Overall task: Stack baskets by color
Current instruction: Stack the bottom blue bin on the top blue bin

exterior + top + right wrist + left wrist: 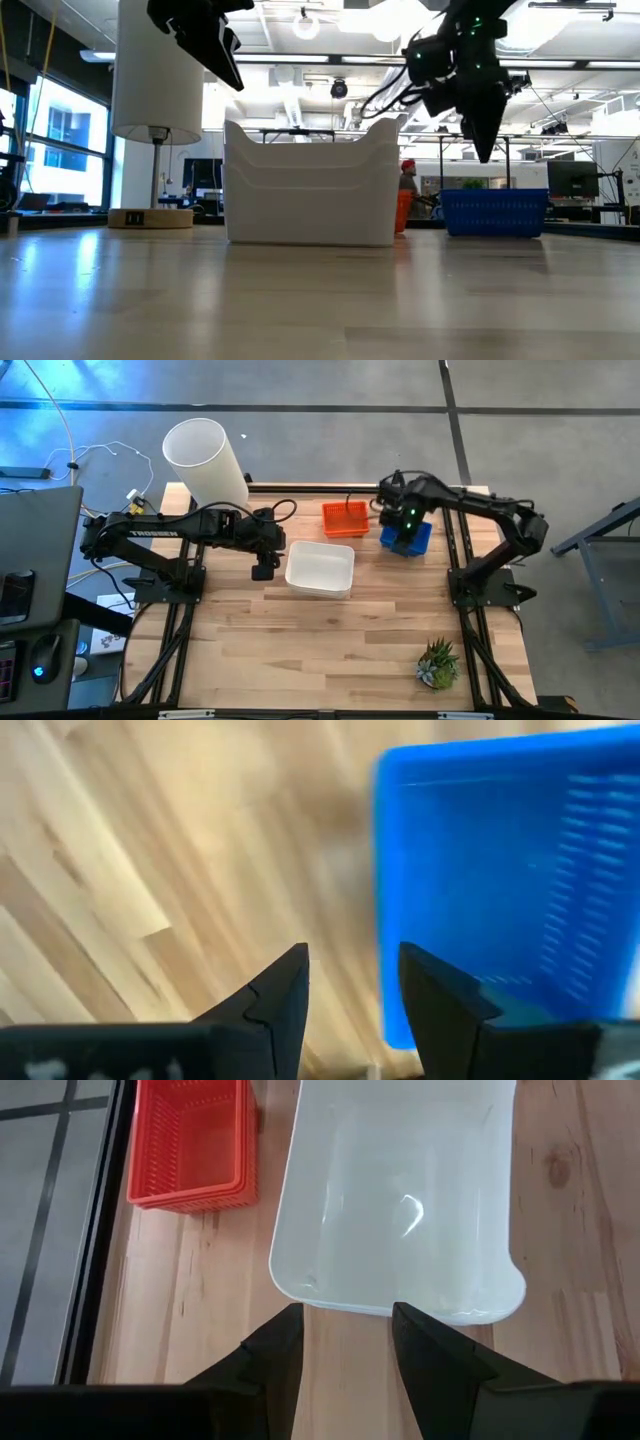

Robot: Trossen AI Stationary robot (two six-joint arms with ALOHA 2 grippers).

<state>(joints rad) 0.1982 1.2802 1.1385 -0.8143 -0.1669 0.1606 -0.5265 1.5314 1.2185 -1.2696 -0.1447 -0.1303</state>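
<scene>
A stack of white baskets [320, 568] rests with its base on the middle of the table; it also shows in the low view [310, 185]. Behind it stands a stack of orange baskets [345, 518], and to their right a stack of blue baskets [410, 540]. My left gripper [345, 1330] hangs open in the air just left of the white baskets' [400, 1190] left end, slanting down toward them. My right gripper [352, 970] is open and points down, above the table beside the blue baskets' [510, 870] left edge, well above them in the low view [485, 130].
A tall white cylinder [205, 460] on a wooden base stands at the far left corner. A small green potted plant [437, 663] stands near the front right. Bare wood [300, 650] stretches across the near half of the table.
</scene>
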